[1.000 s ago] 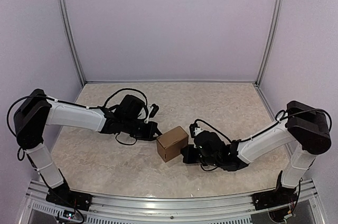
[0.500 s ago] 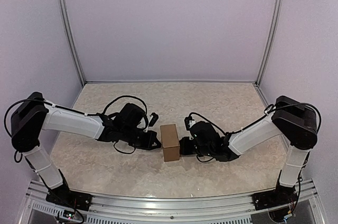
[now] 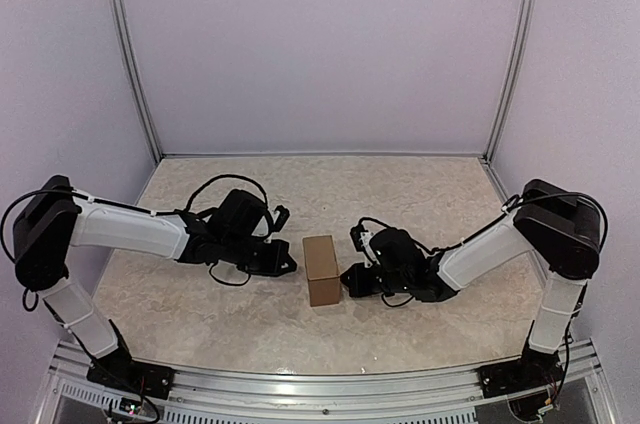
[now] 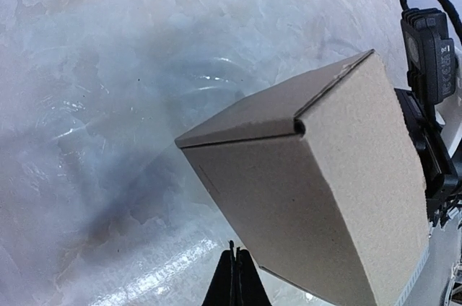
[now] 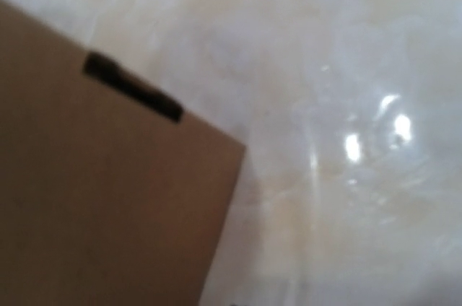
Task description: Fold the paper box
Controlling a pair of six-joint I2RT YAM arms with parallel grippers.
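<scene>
Paper box (image 3: 322,270) sits folded, plain brown cardboard.

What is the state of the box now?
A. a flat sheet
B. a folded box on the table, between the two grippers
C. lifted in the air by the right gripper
B: the box stands folded on the table, with the left gripper on one side and the right gripper on the other.

The paper box (image 3: 323,269) is plain brown; the bench (image 3: 400,194) is cream marbled; the walls (image 3: 320,44) are pale lilac.
</scene>
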